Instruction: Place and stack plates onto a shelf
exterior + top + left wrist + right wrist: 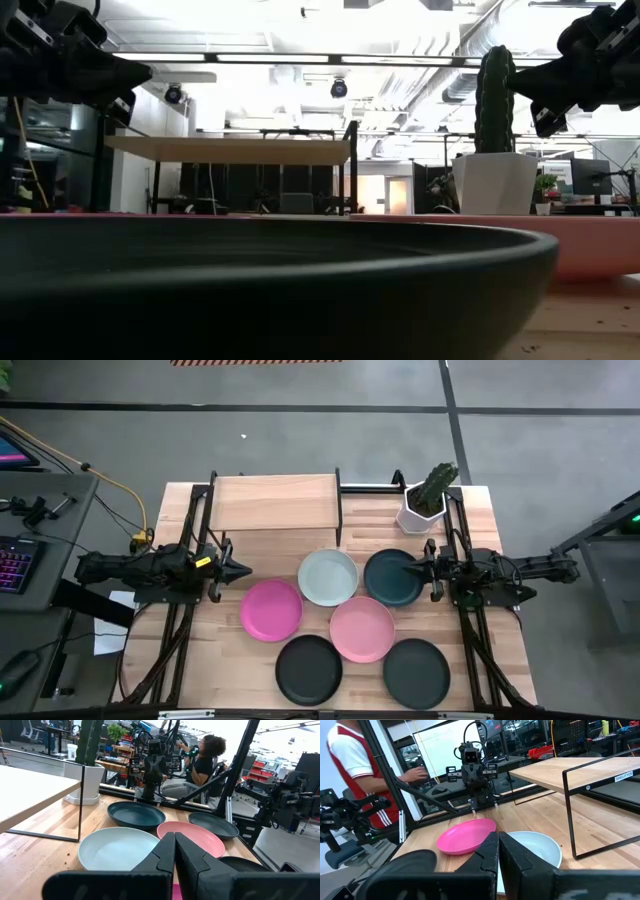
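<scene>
High view gives you the small raised light-wood shelf (274, 501) on its black metal frame at the far side of the planked table, its board bare. All six round, shallow matte plates lie flat on the tabletop in front of that shelf: the pale mint-white plate (328, 577) sits nearest its front edge, the dark teal plate (393, 577) just to the right of it, the magenta plate (271, 610) to its left and nearer you, the light pink plate (362, 628) touching the mint one's near rim, and the black plate (309, 669) and dark grey-green plate (416, 673) farthest from the shelf. Your left gripper (240, 571) hovers left of the magenta plate, fingers pressed together and holding nothing; your right gripper (414, 568) hangs over the teal plate, likewise clenched empty.
</scene>
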